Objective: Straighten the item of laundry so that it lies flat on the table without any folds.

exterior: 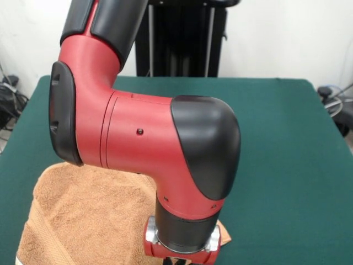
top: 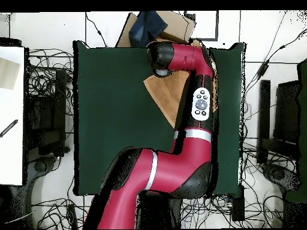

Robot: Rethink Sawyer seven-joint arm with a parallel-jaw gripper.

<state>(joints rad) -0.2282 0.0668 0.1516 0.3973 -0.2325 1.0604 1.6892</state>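
Observation:
The orange-tan towel (exterior: 94, 215) lies on the green table (exterior: 287, 138) near its front left corner, partly under my arm, with its near part cut off by the picture's edge. In the overhead view the towel (top: 171, 93) shows as a slanted patch at the table's (top: 114, 120) upper right, mostly covered by the arm. The arm's red wrist stands right over the towel's edge. Only the top of my gripper (exterior: 179, 260) shows at the bottom edge; in the overhead view the arm's head hides it.
The bulky red and black arm (exterior: 143, 132) fills the middle of the front view. A cardboard box (top: 177, 25) with a dark blue thing on it sits beyond the table's top edge. Cables lie on the floor all round. A white surface (top: 12, 114) stands at the left.

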